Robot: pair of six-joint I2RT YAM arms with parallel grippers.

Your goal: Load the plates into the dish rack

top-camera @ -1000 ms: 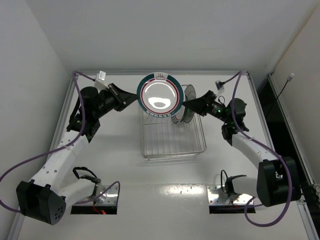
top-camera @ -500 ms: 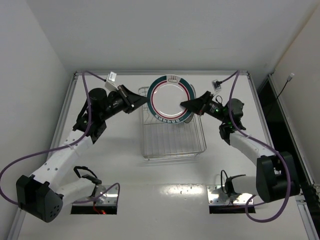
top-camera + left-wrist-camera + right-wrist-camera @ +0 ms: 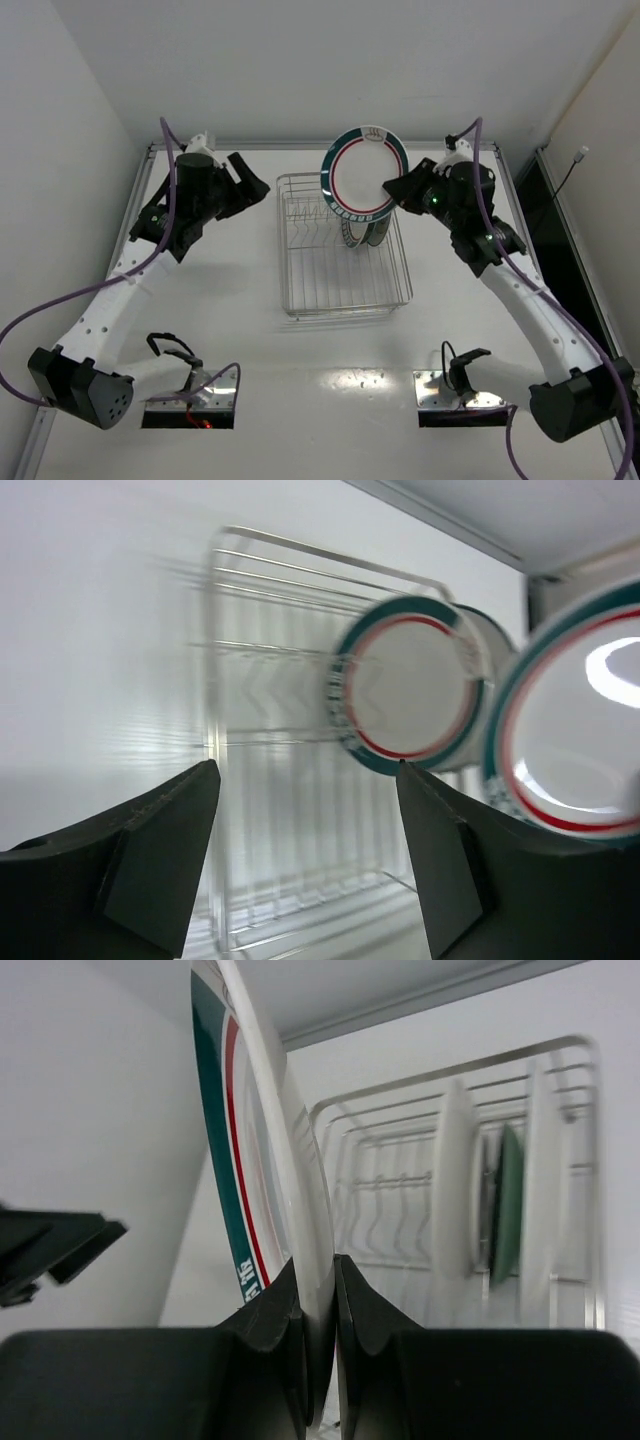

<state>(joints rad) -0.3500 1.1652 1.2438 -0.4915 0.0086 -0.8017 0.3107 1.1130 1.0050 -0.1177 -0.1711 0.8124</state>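
Note:
A white plate with a teal rim and red ring (image 3: pixel 362 170) hangs upright above the dish rack (image 3: pixel 340 285), and my right gripper (image 3: pixel 391 190) is shut on its right edge. In the right wrist view the jaws (image 3: pixel 318 1295) pinch that plate's rim (image 3: pixel 235 1150). My left gripper (image 3: pixel 262 189) stands open to the left of the rack, apart from the plate, with nothing between its fingers (image 3: pixel 150 855). Other plates stand on edge in the rack's far right part (image 3: pixel 362 233): a teal-rimmed one (image 3: pixel 405 695), a white one (image 3: pixel 455 1180) and a darker teal one (image 3: pixel 508 1205).
The silver wire rack (image 3: pixel 260 680) sits mid-table with upright prongs along its far side. Both arm bases and their mounting plates (image 3: pixel 195 395) stand at the near edge. Purple cables (image 3: pixel 60 315) loop beside each arm. White walls close in the table at the back and sides.
My right gripper closed on the plate's edge and now carries it alone, farther right and back. My left gripper let go, opened and drew back to the left.

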